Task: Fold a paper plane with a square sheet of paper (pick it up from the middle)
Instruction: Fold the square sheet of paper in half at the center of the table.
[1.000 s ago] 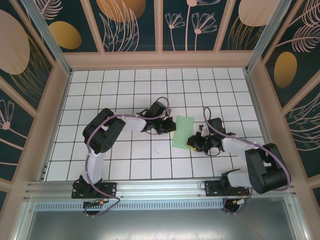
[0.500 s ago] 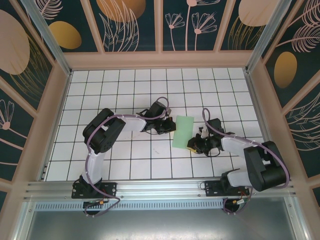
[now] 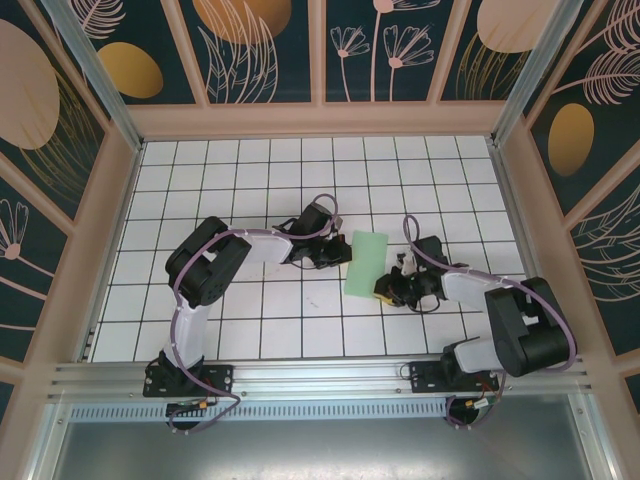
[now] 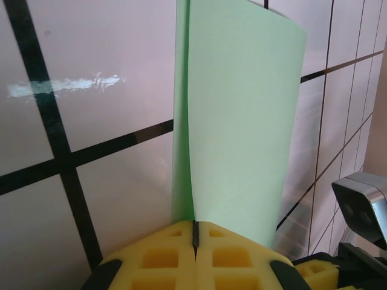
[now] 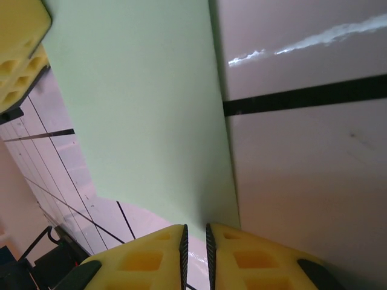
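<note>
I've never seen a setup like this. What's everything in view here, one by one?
paper: one, pale mint green, doubled over, mid-table between the two grippers.
table: one, white with black grid lines, under everything.
walls: dark teal panels with gold and pink plant drawings, on three sides of the table.
rail: one, silver metal, along the near edge.
left arm: one, black and pale grey, purple cable, base at the rail.
right arm: one, same colours, base at the rail.
left gripper: yellow pads, shut on the paper.
right gripper: yellow pads, almost together at the paper's near edge; grip unclear.
</note>
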Robot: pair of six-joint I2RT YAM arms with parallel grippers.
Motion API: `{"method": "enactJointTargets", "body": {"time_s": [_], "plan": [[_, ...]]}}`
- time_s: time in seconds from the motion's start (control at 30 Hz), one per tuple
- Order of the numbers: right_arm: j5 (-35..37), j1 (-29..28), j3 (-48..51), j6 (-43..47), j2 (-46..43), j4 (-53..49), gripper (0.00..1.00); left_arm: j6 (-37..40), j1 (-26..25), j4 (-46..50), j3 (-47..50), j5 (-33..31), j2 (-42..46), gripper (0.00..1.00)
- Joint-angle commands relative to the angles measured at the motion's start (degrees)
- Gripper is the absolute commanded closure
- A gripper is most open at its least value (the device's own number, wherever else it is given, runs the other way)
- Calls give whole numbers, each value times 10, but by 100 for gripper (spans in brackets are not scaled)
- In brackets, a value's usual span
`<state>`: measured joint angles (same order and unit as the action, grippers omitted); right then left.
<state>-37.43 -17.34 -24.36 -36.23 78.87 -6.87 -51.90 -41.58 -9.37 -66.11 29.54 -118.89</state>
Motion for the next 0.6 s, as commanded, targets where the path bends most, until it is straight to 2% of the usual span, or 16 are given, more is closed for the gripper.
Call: {"method": "enactJointTargets", "body": {"time_s": [0.0, 0.23, 0.33, 0.47, 0.57], "plan": [[35, -1, 3, 13, 18, -14, 79, 8, 0, 3, 8, -2, 17, 97], [70, -1, -66, 22, -82, -54, 71, 3, -1, -2, 6, -3, 31, 100], [102, -1, -79, 25, -114, -42, 63, -6, 0, -7, 16, -10, 44, 100], [112, -1, -88, 46, -123, -17, 50, -18, 0, -21, 42, -23, 63, 100], [113, -4, -104, 66, -109, -15, 48, -22, 0, -23, 58, -29, 71, 100]]}}
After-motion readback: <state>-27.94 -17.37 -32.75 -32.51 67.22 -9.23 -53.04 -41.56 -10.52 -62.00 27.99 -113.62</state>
